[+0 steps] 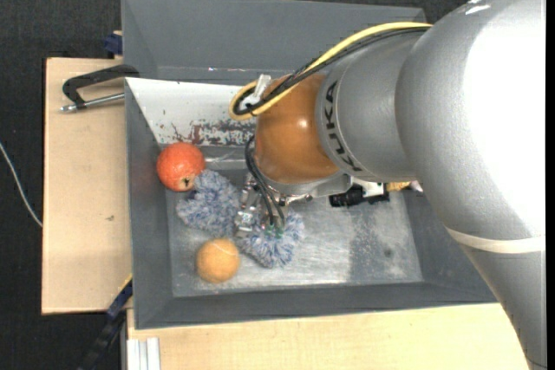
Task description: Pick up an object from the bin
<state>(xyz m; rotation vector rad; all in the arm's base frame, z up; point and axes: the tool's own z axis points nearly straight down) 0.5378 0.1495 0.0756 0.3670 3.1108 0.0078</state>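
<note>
Three things are lying in a grey metal bin (146, 212): a shaggy blue-and-white cloth (208, 202), a round red-orange fruit (179, 166) and a smaller, paler orange ball (217, 261). The cloth is sprawling across the left-middle of the floor. The fruit is sitting just beside it at the upper left and the ball just beside it at the lower left.

The gripper (260, 219) is hanging directly over the cloth's right-hand clump, and its tip seems to be touching the pile. I cannot tell how far the claw is opened or whether it is gripping anything. The arm's glossy orange wrist cover (290, 143) is looming above it.

The cloth is looking soft, light and limp, likely to be sagging and trailing when lifted rather than keeping its shape. Its tufted, yarn-like surface should be offering good friction. Pinching deep into a thick bunched fold seems the safest hold, since loose strands alone might be slipping free.

The fruit and ball are looking smooth, firm and rounded, so either may be rolling away if nudged.
</note>
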